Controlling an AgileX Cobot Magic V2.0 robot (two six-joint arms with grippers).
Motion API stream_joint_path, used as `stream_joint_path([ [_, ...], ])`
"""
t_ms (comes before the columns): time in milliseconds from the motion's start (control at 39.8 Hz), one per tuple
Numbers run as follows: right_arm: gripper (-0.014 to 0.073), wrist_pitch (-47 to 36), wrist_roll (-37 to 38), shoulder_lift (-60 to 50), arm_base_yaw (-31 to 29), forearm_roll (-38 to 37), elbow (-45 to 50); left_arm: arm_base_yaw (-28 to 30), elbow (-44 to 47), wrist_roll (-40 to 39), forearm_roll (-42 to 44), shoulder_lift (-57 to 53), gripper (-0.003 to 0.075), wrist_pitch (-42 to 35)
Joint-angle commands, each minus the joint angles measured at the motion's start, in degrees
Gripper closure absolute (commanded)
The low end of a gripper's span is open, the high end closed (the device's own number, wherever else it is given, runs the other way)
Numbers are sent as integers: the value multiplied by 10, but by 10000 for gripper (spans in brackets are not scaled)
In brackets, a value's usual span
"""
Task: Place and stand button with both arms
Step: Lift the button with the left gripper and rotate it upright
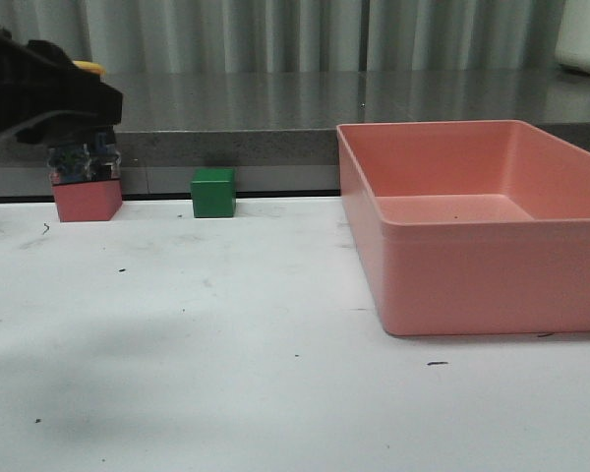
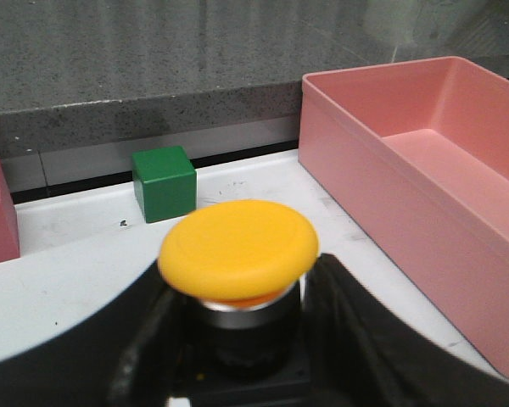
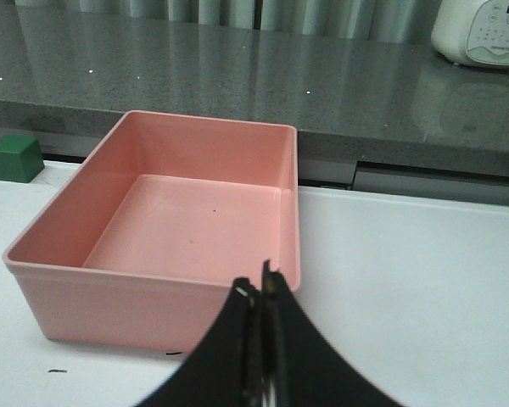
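My left hand [image 2: 237, 356] grips the button [image 2: 237, 254] upright, yellow cap topmost, axis vertical between its fingers. My right hand [image 3: 261, 292] is closed and empty.

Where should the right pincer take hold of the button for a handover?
Probably on the clear lower body below the left fingers, from the open side. The left pincer already clamps the button at its black collar under the cap, and the wide cap overhangs, so the lower body is the free part.
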Motion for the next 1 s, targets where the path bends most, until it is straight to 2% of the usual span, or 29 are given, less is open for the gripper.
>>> stream_joint_path([
  [0,655,-50,-6,7,-4,-8,-14,-3,20,-5,-2,-18,603,-124],
  [75,655,-50,-6,7,-4,-8,-14,-3,30,-3,-10,-18,603,-136],
  [176,655,-50,-6,7,-4,-8,-14,-3,33,48,-36,-6,603,-135],
  [276,655,-50,-6,7,-4,-8,-14,-3,33,108,-46,30,603,-169],
  [402,655,-50,-6,7,-4,-8,-14,-3,33,121,-51,90,603,-268],
  [578,655,-50,-6,7,-4,-8,-14,-3,33,121,-83,219,603,-462],
  [753,655,-50,-6,7,-4,-8,-14,-3,24,121,-83,292,603,-462],
  [979,655,-50,-6,7,-4,-8,-14,-3,24,121,-83,298,602,-462],
])
